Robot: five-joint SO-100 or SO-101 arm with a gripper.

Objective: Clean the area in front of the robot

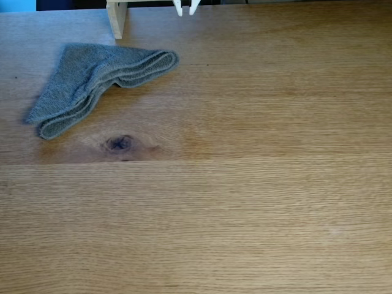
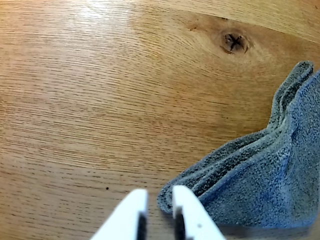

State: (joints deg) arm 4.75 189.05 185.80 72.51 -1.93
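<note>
the white pincer (image 2: 159,207) hangs at the surface's (image 1: 257,202) far edge, its tips slightly parted, grasping nothing. the folded grey cloth (image 1: 92,82) lies near the far left corner, beside a dark knot (image 1: 119,143).

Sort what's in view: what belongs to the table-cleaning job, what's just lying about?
Job:
- tabletop, with a small pale smudge
- grey folded cloth, lying flat, not gripped
- tool, above the table beside the cloth's corner, nothing in it

Lying about:
- pale wooden post at the far edge
- dark knot in the wood, not dirt
</note>
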